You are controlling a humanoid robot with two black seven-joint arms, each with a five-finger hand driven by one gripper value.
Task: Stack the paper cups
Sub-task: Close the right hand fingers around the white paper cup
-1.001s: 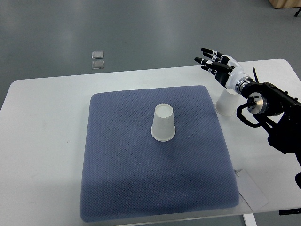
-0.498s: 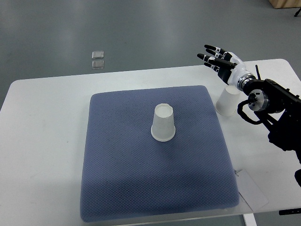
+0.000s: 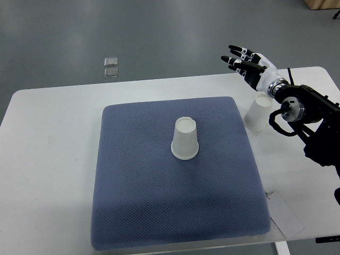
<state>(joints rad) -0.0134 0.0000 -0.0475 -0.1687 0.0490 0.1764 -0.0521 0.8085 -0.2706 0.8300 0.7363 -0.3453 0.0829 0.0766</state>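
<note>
The right hand (image 3: 249,66) hangs in the air above the far right part of the white table (image 3: 53,154), its fingers (image 3: 237,60) spread wide and holding nothing. One paper cup (image 3: 185,139) stands upside down near the middle of the blue mat (image 3: 175,212). A second cup (image 3: 257,112) sits inverted on the table just beside the mat's right edge, below the wrist.

A white bench (image 3: 53,159) with rounded corners carries a square blue-grey textured mat (image 3: 159,212) that covers most of its middle. Directly on the bench, just beside the mat's far right corner, a white paper cup (image 3: 257,113) stands upside down. A white card (image 3: 284,215) lies on the bench at the mat's near right corner.
</note>
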